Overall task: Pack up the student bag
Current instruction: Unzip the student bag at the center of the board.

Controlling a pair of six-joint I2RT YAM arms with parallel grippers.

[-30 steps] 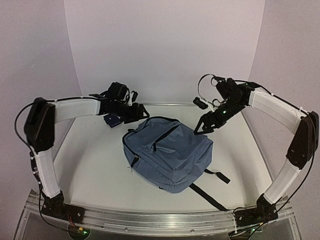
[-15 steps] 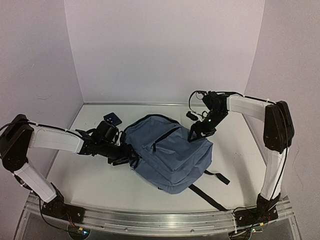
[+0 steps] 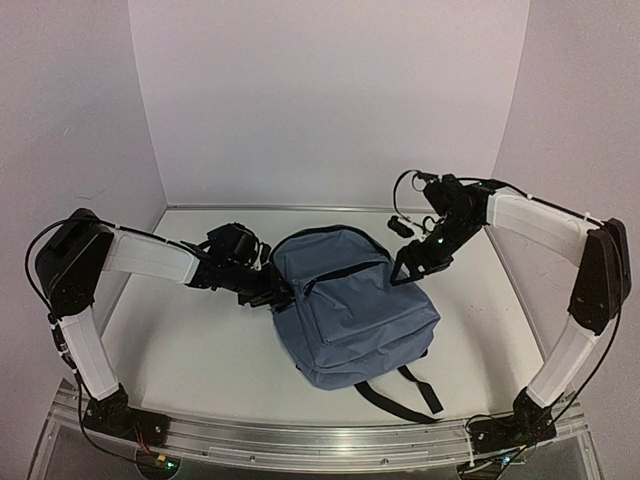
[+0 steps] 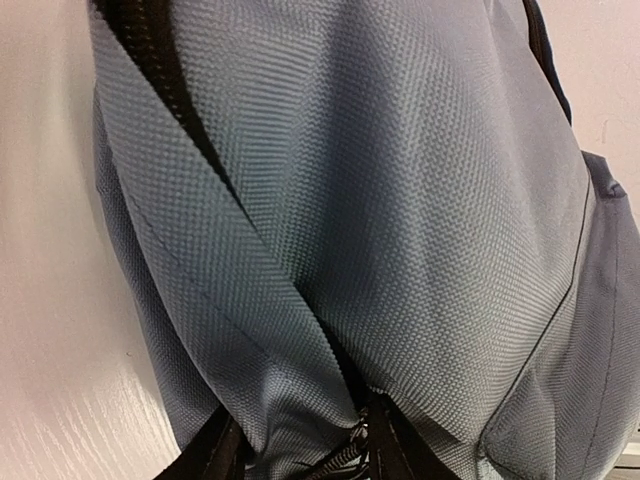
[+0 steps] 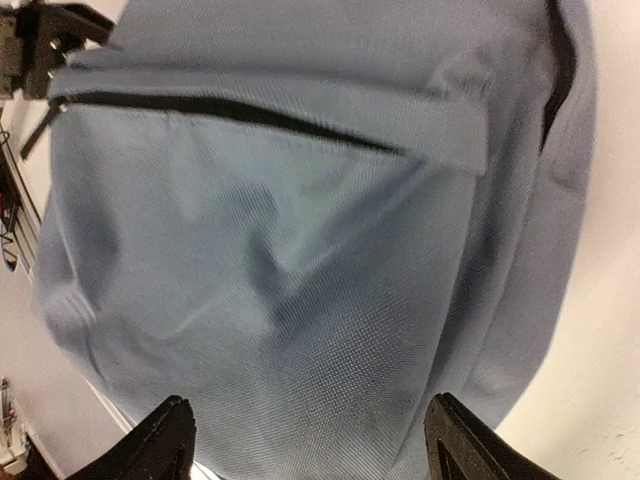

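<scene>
White table (image 3: 200,345), student bag (image 3: 360,315), lilac walls (image 3: 330,100).

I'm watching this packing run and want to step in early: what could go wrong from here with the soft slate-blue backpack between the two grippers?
1. The left gripper is part open around a fold of the slate-blue fabric backpack by its zipper; a pull may drag the whole soft bag instead of opening it.
2. The right gripper hangs open over the bag, so nothing anchors it.
3. The loose black straps could snag.
</scene>
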